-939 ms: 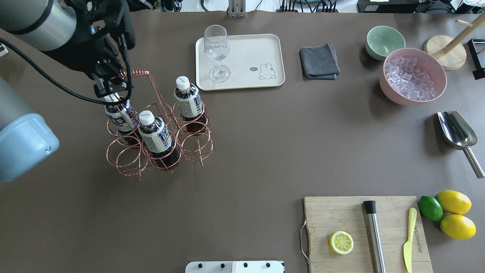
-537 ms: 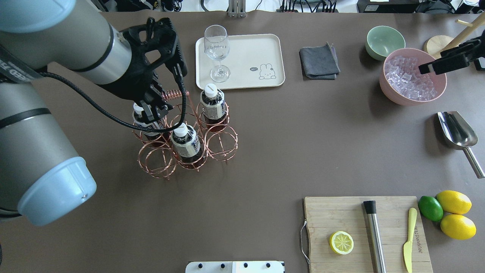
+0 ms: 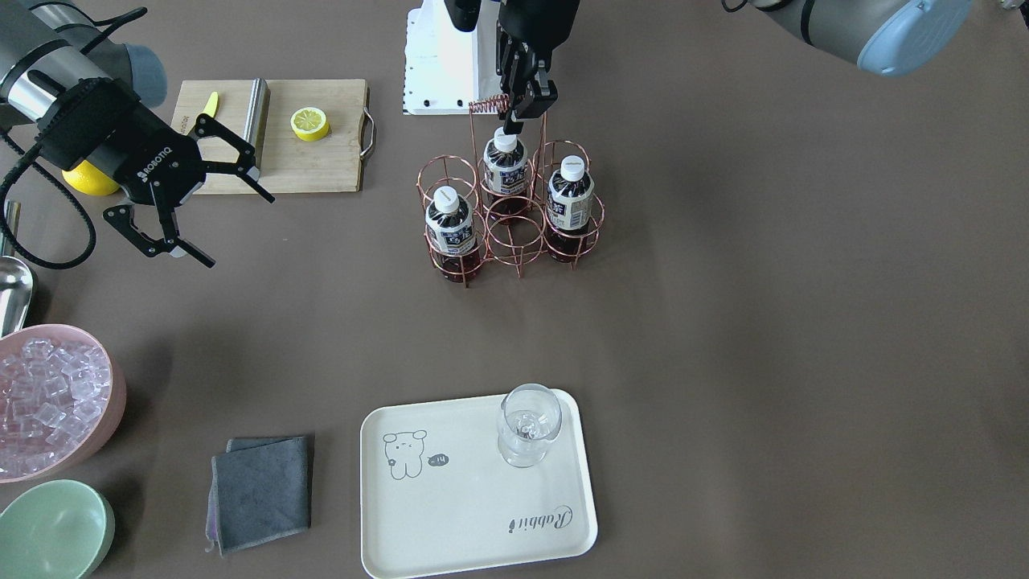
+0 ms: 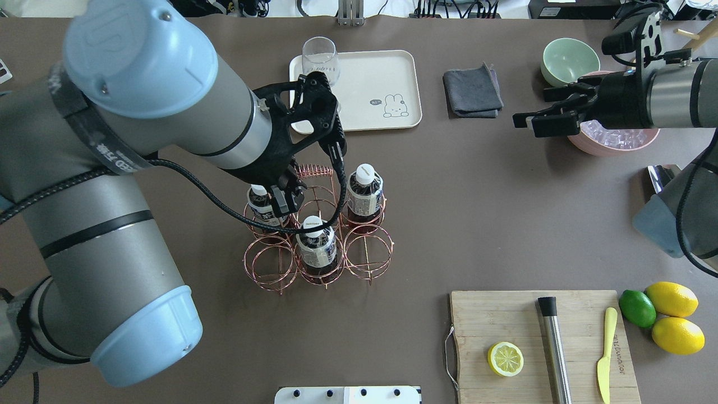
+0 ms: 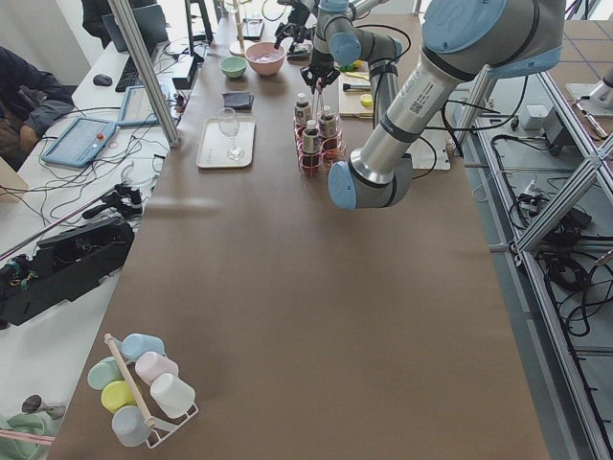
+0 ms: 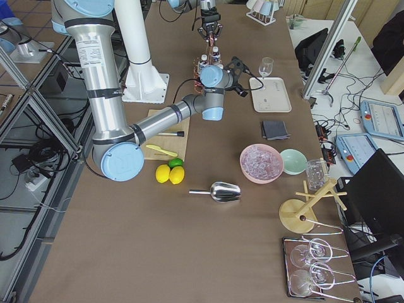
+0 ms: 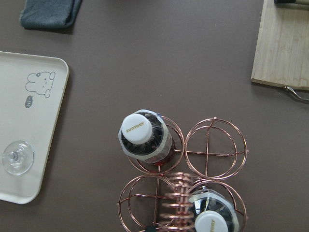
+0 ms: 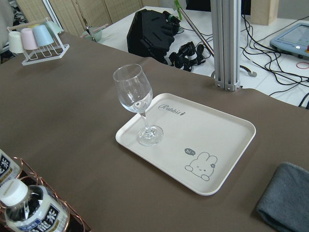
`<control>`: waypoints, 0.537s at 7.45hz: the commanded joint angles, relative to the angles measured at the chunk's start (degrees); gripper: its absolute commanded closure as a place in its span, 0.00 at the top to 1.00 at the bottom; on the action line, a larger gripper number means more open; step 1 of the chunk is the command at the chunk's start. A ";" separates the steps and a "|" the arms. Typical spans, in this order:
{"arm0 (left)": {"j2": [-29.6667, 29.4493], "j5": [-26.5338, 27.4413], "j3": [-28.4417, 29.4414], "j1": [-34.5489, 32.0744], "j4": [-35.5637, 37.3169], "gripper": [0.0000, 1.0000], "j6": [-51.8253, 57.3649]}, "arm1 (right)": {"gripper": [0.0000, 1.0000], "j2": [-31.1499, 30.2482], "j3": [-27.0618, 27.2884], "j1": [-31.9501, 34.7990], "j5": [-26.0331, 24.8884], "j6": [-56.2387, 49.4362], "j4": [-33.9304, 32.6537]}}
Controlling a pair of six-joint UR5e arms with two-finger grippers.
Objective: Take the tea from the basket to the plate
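Note:
The copper wire basket (image 4: 367,259) is at centre-left of the table with three bottles of tea (image 4: 364,193) (image 4: 317,244) (image 4: 259,202) in its rings. My left gripper (image 4: 283,199) is shut on the basket's coiled handle (image 3: 489,103), just above the tea bottle nearest the robot (image 3: 504,165). Whether the basket rests on the table I cannot tell. The cream plate (image 4: 370,73) lies beyond the basket, apart from it, rabbit drawing up (image 3: 404,454). My right gripper (image 3: 239,231) hangs open and holds nothing, off to the right near the ice bowl (image 4: 527,126).
A wine glass (image 3: 526,422) stands on the plate's corner nearest the basket. A grey cloth (image 4: 472,90), green bowl (image 4: 569,59), pink ice bowl (image 4: 611,140) and metal scoop (image 4: 670,182) sit at the right. A cutting board (image 4: 538,342) with lemon half, muddler and knife lies near the robot.
My left gripper has carried the basket with its bottles rightward, toward the table's middle. The right arm has come in from the right and moved left past the ice bowl, gripper open.

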 commanded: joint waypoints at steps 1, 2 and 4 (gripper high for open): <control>-0.43 0.25 -0.01 0.73 0.05 0.00 -0.73 | 1.00 4.83 -2.12 -6.62 -8.98 -0.07 5.79; -0.34 0.25 -0.18 0.73 0.05 0.00 -1.17 | 1.00 6.07 -2.21 -11.09 -14.51 -0.50 5.18; 0.79 0.16 -2.02 0.56 0.22 0.00 -1.18 | 1.00 8.18 -2.47 -13.33 -17.11 -2.51 3.43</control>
